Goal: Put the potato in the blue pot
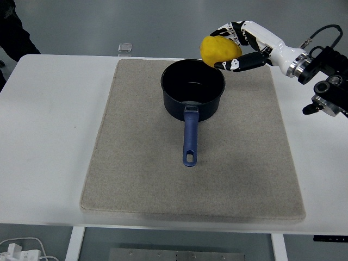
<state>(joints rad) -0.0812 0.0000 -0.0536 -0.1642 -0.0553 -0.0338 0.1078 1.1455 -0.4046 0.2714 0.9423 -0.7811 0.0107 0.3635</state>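
Yellow and rounded, the potato point(219, 50) sits clear of the table in the head view, enclosed by the curled fingers of the right hand point(235, 48), which enters from the right edge on a white forearm. The grasp wraps the potato from its right side, with dark fingers point(239, 62) visible below it and more over its top. The potato appears at the upper right of the blue pot point(193, 91), overlapping the far right part of the rim in the picture; true height above the pot cannot be judged from this single view. The pot stands upright on the beige mat point(136, 163), its opening dark and apparently empty, and its blue handle point(190, 138) points toward the near table edge. The mat lies on the white table point(49, 136). The left hand is not in view. For the step in hand, carry the potato further left until it is centred over the opening, not over the rim. Lower it inside the wall before releasing, so that it neither strikes the rim nor bounces out. Open the fingers only when the potato is well within the pot, then withdraw upward and clear of the handle. Only one view is supplied.
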